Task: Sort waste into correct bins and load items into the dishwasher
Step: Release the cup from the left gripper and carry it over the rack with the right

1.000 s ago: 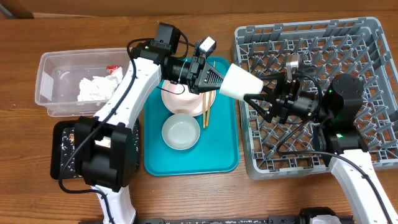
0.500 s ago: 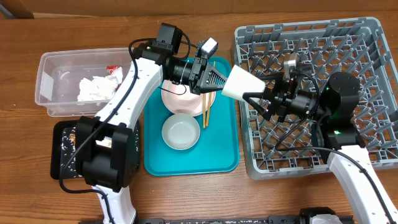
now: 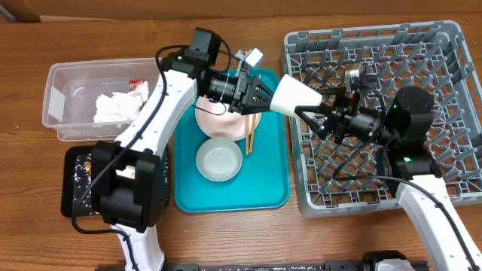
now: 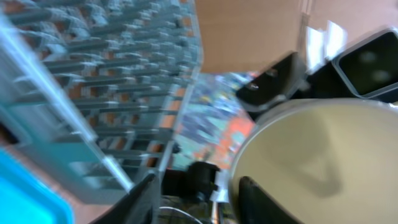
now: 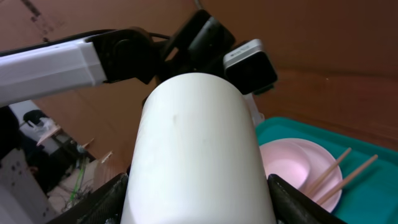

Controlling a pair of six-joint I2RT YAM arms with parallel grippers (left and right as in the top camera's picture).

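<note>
The white cup (image 3: 292,98) hangs on its side in mid-air, over the teal tray's (image 3: 271,181) 2 o'clock corner, the dish rack (image 3: 361,34) at its 3 o'clock. My right claw (image 3: 312,105) grips its narrow end; my left claw (image 3: 260,92) stands parted about the rim. Risk — the tapered, smooth wall slips from one grip, or a left finger snags the rim. No readable writing anywhere.

Left gripper (image 3: 265,96) parted, right gripper (image 3: 310,105) clamped, nose to nose mid-air.
</note>
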